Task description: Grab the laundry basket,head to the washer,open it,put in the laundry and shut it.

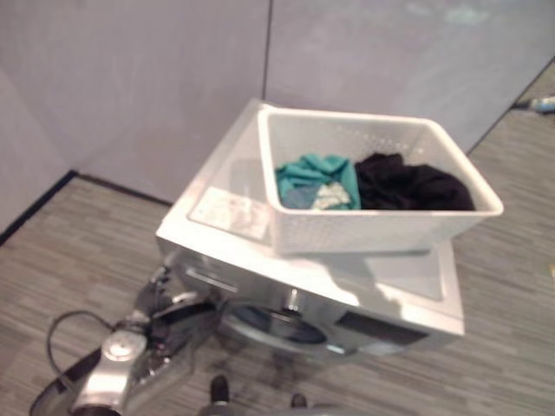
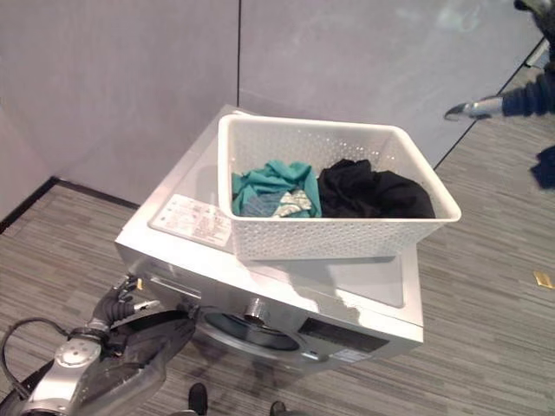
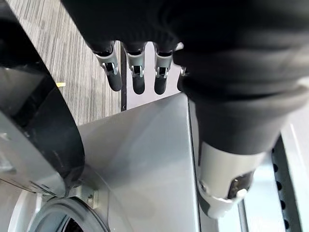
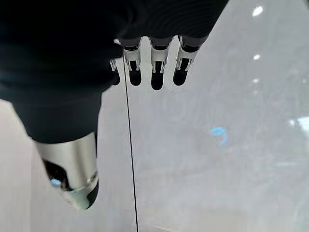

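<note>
A white perforated laundry basket [image 2: 329, 236] sits on top of the silver washer [image 2: 286, 299]. Teal cloth [image 2: 270, 186] and black cloth [image 2: 373, 192] lie inside it. The washer's dark round door [image 3: 43, 140] stands swung out from the front opening [image 2: 251, 334]. My left hand [image 2: 114, 308] hangs low at the washer's front left corner, beside that door, fingers [image 3: 137, 72] straight and holding nothing. My right hand [image 2: 473, 109] is raised at the far right, well away from the basket, with straight fingers [image 4: 157, 67] pointing toward the grey wall.
Grey wall panels [image 2: 347, 61] stand close behind the washer, meeting in a corner at the left. Striped grey floor [image 2: 494, 286] spreads to the right and in front. A small yellow scrap [image 2: 543, 279] lies on the floor at the right.
</note>
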